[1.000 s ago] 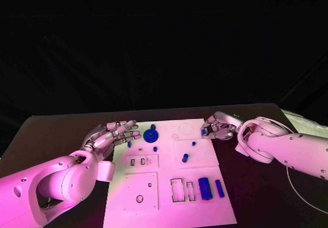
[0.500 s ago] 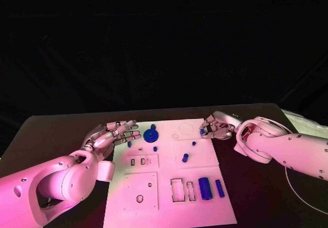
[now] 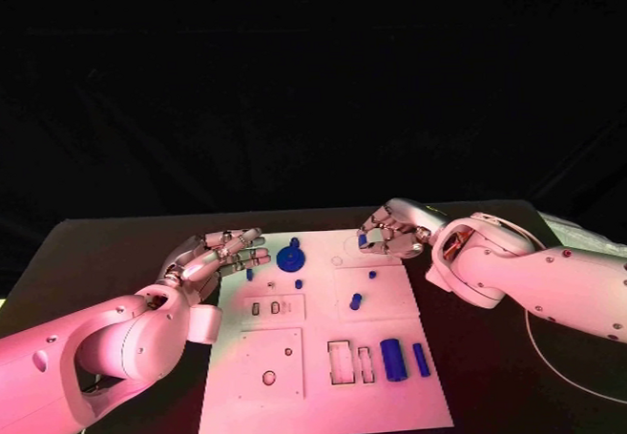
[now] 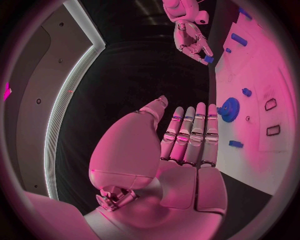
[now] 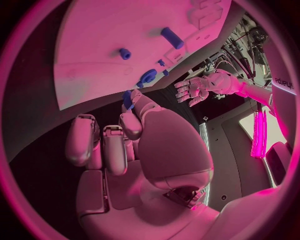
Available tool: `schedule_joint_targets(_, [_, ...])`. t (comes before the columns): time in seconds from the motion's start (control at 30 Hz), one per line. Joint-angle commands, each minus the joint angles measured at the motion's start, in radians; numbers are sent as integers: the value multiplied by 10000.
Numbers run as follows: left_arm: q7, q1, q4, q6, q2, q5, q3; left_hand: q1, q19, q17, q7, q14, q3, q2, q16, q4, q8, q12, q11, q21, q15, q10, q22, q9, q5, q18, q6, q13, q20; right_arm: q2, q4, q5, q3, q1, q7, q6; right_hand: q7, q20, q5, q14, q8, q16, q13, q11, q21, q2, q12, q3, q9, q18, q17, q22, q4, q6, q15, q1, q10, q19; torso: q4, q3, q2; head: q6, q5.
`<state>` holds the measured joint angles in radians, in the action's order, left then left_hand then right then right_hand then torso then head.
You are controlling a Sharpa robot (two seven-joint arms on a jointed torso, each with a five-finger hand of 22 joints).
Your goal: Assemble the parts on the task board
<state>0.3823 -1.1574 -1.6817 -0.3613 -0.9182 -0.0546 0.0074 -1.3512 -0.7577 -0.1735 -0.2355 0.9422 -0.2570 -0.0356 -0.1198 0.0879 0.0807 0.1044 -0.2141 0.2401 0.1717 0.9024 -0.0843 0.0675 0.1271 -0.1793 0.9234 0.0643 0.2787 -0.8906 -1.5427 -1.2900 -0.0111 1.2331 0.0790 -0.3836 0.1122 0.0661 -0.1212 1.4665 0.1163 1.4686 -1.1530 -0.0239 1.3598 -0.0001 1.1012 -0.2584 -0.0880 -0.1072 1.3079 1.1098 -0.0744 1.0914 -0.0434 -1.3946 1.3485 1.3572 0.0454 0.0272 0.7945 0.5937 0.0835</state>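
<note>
The task board [image 3: 319, 369] lies flat in the middle of the black table [image 3: 95, 248], a stiff white plate with cut-out slots. Of the loose parts, the second largest is the blue gear [image 3: 290, 260] at the board's far left, rigid and light; its toothed rim gives the surest hold. The largest is the blue cylinder [image 3: 390, 357] near the board's near right edge, smooth and likely to roll, so it is best taken across its middle. A slimmer blue peg [image 3: 421, 358] lies just beside it.

The left hand [image 3: 212, 257] hovers by the board's left edge, fingers straight and apart, holding nothing. The right hand [image 3: 394, 235] pinches a small blue part [image 3: 364, 241] over the board's far end; so little a piece probably slips easily, so fingertip pressure should stay even.
</note>
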Motion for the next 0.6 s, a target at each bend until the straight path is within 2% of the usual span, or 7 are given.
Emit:
schedule_joint_targets(0.03, [115,7,67,230,43,-31,3,-8,-73,19,-220,80,-25,90,51,-35,64,63,40,5,1,78,13,-5,-31,-33,44,5,30,302,-330,-676,17,-12,1065,275,-55,-73,-179,667,21,-75,90,26,21,65,-143,-109,-25,159,689,-25,10,116,-60,149,-95,-28,59,55,-80,63,-40])
schedule_joint_targets(0.23, [150,11,210,229,65,-59,-8,4,-85,29,-217,106,-28,90,47,-37,72,74,44,10,-5,95,15,-4,-35,-35,57,7,27,1093,-765,-1761,115,-196,1621,663,-61,-78,-252,664,8,-92,228,29,-4,48,-325,-138,-30,152,665,-71,-27,137,-63,283,-153,-44,54,83,-127,214,-225])
schedule_joint_targets(0.27, [159,11,226,235,75,-62,-9,9,-93,35,-214,122,-30,92,44,-37,76,80,47,12,-8,105,16,-3,-36,-36,64,8,25,1232,-800,-1887,128,-252,1685,661,-61,-78,-252,664,8,-92,228,29,-4,48,-325,-138,-30,152,665,-71,-27,137,-63,283,-153,-44,54,85,-128,217,-230])
schedule_joint_targets(0.3, [168,11,242,245,89,-64,-10,12,-98,38,-213,130,-32,94,43,-38,78,84,49,14,-10,110,17,-3,-36,-37,68,8,24,1362,-826,-1988,140,-309,1744,633,-69,-79,-262,657,11,-112,258,34,-19,45,-363,-150,-33,145,632,-103,-18,150,-65,286,-168,-59,70,102,-135,243,-251])
schedule_joint_targets(0.43, [187,12,294,272,134,-69,-11,16,-113,47,-208,156,-40,99,38,-43,85,95,55,20,-17,127,18,-2,-36,-39,80,9,21,1816,-853,-2287,168,-560,1947,552,-75,-86,-322,652,3,-130,268,44,-38,33,-389,-195,-35,138,607,-136,15,155,-74,287,-170,-73,121,105,-125,287,-211])
schedule_joint_targets(0.6, [202,12,336,257,139,-71,-12,17,-115,49,-207,159,-41,100,37,-44,86,96,56,21,-18,129,19,-2,-36,-40,82,9,20,2275,-707,-2515,195,-770,2169,601,-73,-87,-327,649,1,-139,276,44,-47,20,-401,-196,-35,135,593,-155,18,156,-75,299,-172,-81,116,109,-123,324,-278])
